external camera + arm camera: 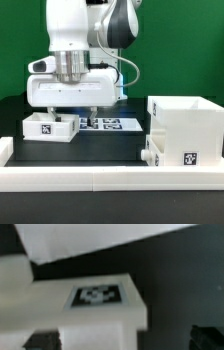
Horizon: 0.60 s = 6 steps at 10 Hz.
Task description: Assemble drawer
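While the gripper hovers over the table | small tray lies just below, offset to exterior view's left | jaws open, no grasp evident | casing well apart, right.

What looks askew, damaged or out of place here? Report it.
Nothing stands out. The small shallow white plastic tray lies flat by the pincer, and the tall boxy white plastic casing stands upright at the exterior view's right. No damage shows.
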### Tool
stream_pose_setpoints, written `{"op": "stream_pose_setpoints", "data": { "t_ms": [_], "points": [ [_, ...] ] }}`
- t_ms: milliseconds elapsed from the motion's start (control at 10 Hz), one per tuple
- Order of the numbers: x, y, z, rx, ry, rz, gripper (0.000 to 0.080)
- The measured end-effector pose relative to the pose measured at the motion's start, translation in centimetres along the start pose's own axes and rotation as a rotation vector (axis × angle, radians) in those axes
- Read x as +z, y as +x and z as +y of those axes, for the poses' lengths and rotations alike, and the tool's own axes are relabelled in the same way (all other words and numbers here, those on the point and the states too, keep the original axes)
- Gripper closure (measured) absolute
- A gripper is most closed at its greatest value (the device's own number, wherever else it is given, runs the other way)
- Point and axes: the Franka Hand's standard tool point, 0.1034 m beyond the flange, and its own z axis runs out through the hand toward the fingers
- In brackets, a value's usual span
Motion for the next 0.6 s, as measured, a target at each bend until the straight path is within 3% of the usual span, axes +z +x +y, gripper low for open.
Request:
{"op": "stream_pose_setpoints", "data": {
  "t_ms": [500, 600],
  "points": [
    [0.79, -0.68, -0.29, -0.029, -0.010, 0.018, 0.0151],
    [0.79, -0.68, -0.30, -0.030, -0.010, 0.017, 0.0253]
  ]
}}
